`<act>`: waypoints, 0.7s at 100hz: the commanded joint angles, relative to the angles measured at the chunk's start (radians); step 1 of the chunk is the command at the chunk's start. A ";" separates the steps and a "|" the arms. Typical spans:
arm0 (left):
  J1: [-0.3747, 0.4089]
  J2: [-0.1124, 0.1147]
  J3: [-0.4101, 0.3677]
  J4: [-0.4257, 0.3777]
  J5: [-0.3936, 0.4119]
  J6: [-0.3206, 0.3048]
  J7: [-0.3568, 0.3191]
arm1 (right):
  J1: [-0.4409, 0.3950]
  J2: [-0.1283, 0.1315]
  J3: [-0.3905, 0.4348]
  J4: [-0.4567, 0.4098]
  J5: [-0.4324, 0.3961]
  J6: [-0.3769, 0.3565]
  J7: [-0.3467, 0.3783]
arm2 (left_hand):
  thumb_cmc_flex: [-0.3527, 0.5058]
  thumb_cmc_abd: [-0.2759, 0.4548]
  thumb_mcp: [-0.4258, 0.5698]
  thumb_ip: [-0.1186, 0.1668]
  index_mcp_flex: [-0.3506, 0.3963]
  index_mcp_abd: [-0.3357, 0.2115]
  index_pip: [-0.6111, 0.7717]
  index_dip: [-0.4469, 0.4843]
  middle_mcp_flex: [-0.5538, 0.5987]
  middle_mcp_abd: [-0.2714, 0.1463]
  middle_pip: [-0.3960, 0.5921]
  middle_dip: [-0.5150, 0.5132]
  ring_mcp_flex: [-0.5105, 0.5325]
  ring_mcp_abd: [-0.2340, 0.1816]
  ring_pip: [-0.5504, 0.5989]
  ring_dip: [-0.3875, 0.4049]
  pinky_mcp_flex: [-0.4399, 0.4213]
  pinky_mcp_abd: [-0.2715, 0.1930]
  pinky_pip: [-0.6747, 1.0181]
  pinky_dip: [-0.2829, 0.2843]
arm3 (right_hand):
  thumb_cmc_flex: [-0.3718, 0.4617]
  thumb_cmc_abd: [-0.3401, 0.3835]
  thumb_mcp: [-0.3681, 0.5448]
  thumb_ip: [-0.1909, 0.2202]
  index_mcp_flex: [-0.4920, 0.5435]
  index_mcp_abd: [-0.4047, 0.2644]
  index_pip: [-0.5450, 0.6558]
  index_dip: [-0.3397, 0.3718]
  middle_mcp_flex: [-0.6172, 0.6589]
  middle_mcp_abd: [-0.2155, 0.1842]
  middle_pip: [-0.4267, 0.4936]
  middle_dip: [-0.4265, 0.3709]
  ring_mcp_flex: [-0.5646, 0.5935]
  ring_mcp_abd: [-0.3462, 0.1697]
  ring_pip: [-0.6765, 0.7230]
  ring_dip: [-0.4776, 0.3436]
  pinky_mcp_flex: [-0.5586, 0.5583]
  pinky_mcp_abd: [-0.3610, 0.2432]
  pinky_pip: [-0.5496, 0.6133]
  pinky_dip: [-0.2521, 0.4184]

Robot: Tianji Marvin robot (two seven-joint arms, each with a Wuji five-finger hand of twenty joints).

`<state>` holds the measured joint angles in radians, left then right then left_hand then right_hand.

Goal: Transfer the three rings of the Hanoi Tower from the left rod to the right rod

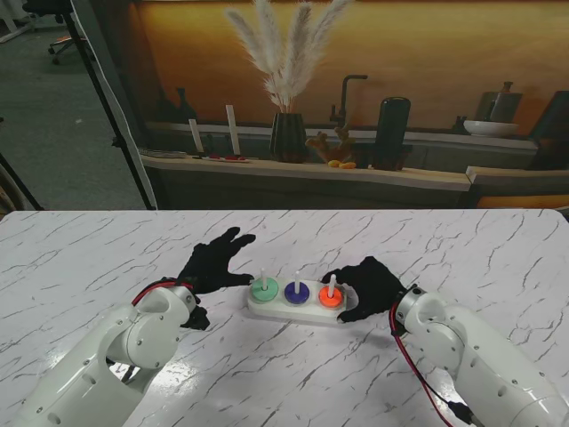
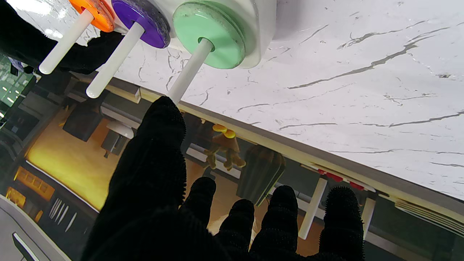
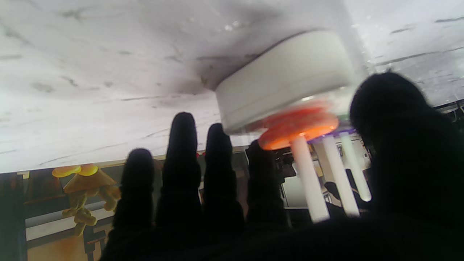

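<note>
On the white marble-patterned table (image 1: 89,258), the black-gloved left hand (image 1: 213,262) hovers with fingers spread, holding nothing, just left of the white plastic tower base (image 1: 267,310). One ring sits on each rod: a flat mint-green ring (image 1: 263,288) on the left rod, a purple ring (image 1: 296,293) in the middle, an orange ring (image 1: 330,296) on the right. The black-gloved right hand (image 1: 366,285) curls around the base's right end beside the orange ring; I cannot tell whether it grips anything.

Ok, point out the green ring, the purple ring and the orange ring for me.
green ring (image 1: 262,288), stand view, its flat top face.
purple ring (image 2: 143,22), left wrist view, its top face.
orange ring (image 3: 297,128), right wrist view, its rim.
</note>
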<state>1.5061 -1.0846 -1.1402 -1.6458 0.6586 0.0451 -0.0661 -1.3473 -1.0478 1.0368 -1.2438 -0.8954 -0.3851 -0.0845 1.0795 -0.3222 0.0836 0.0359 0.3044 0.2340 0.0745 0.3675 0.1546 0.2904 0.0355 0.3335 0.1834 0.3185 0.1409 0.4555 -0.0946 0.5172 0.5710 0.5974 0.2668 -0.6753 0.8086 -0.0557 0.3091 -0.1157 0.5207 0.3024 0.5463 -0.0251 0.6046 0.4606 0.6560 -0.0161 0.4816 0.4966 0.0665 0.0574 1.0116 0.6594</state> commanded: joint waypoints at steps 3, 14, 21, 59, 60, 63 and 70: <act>0.004 -0.005 0.002 0.005 -0.007 -0.016 -0.009 | 0.001 -0.003 -0.009 0.002 0.001 -0.010 0.007 | 0.029 0.025 -0.032 0.004 0.013 0.000 0.004 0.004 -0.003 0.003 -0.008 -0.012 -0.033 -0.025 -0.018 -0.008 -0.009 0.008 -0.032 -0.008 | 0.009 -0.022 -0.006 0.036 0.034 -0.026 0.016 0.025 0.033 -0.025 0.030 0.016 0.030 -0.029 0.033 0.025 -0.003 0.329 0.018 0.016; 0.005 -0.005 0.002 0.005 -0.009 -0.016 -0.010 | 0.005 -0.003 -0.015 0.006 0.001 -0.009 0.008 | 0.028 0.032 -0.034 0.003 0.015 -0.002 0.004 0.004 -0.002 0.003 -0.008 -0.012 -0.033 -0.025 -0.019 -0.008 -0.009 0.008 -0.032 -0.008 | 0.025 -0.028 -0.011 0.030 0.056 -0.026 0.024 0.032 0.043 -0.029 0.040 0.024 0.036 -0.032 0.049 0.033 -0.001 0.325 0.020 0.018; 0.006 -0.005 0.001 0.004 -0.009 -0.015 -0.010 | 0.006 -0.003 -0.016 0.006 0.003 -0.007 0.007 | 0.028 0.035 -0.037 0.003 0.014 -0.001 0.004 0.005 -0.001 0.002 -0.008 -0.012 -0.032 -0.025 -0.018 -0.008 -0.009 0.008 -0.032 -0.008 | 0.042 -0.035 -0.016 0.026 0.072 -0.030 0.030 0.037 0.054 -0.037 0.048 0.030 0.045 -0.038 0.061 0.039 0.002 0.324 0.023 0.020; 0.010 -0.006 -0.004 0.004 -0.018 -0.016 -0.009 | 0.008 -0.008 -0.029 0.010 0.009 0.011 -0.010 | 0.024 0.056 -0.051 -0.001 0.017 -0.003 0.005 0.006 0.003 -0.001 -0.007 -0.012 -0.031 -0.027 -0.018 -0.008 -0.009 0.006 -0.034 -0.007 | 0.227 0.124 -0.149 0.018 0.127 -0.080 0.086 0.056 0.138 -0.112 0.080 0.036 0.091 -0.066 0.104 0.044 0.022 0.306 0.057 0.016; 0.010 -0.006 -0.004 0.004 -0.018 -0.016 -0.009 | 0.008 -0.008 -0.029 0.010 0.009 0.012 -0.010 | 0.024 0.057 -0.051 -0.001 0.017 -0.003 0.005 0.006 0.003 0.000 -0.007 -0.012 -0.031 -0.027 -0.018 -0.008 -0.009 0.005 -0.034 -0.007 | 0.228 0.127 -0.150 0.017 0.128 -0.080 0.087 0.056 0.140 -0.113 0.080 0.036 0.091 -0.067 0.104 0.044 0.022 0.305 0.058 0.016; 0.010 -0.006 -0.005 0.005 -0.019 -0.016 -0.009 | 0.008 -0.009 -0.030 0.011 0.010 0.013 -0.011 | 0.024 0.059 -0.052 -0.001 0.016 -0.003 0.004 0.006 0.003 0.000 -0.007 -0.012 -0.032 -0.027 -0.019 -0.008 -0.009 0.005 -0.034 -0.007 | 0.240 0.140 -0.170 0.017 0.135 -0.086 0.097 0.057 0.150 -0.118 0.083 0.036 0.096 -0.068 0.108 0.045 0.024 0.305 0.062 0.015; 0.011 -0.006 -0.006 0.005 -0.021 -0.016 -0.009 | 0.009 -0.010 -0.033 0.012 0.014 0.018 -0.013 | 0.025 0.061 -0.054 -0.002 0.016 -0.003 0.004 0.006 0.004 0.001 -0.007 -0.011 -0.033 -0.027 -0.019 -0.008 -0.009 0.005 -0.034 -0.007 | 0.258 0.170 -0.188 0.019 0.155 -0.098 0.112 0.059 0.166 -0.129 0.088 0.037 0.104 -0.071 0.113 0.046 0.024 0.301 0.065 0.013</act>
<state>1.5104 -1.0852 -1.1461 -1.6439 0.6432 0.0452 -0.0652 -1.3310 -1.0472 1.0146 -1.2367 -0.8833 -0.3714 -0.0970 1.0847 -0.2992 0.0514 0.0359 0.3048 0.2340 0.0750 0.3675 0.1553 0.2904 0.0355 0.3336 0.1833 0.3184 0.1409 0.4555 -0.0946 0.5172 0.5709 0.5973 0.4305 -0.6080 0.5907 -0.0571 0.4212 -0.1706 0.5742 0.3374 0.6395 -0.0163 0.6261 0.4740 0.7352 -0.0596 0.5709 0.5232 0.0917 0.0574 1.0504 0.6621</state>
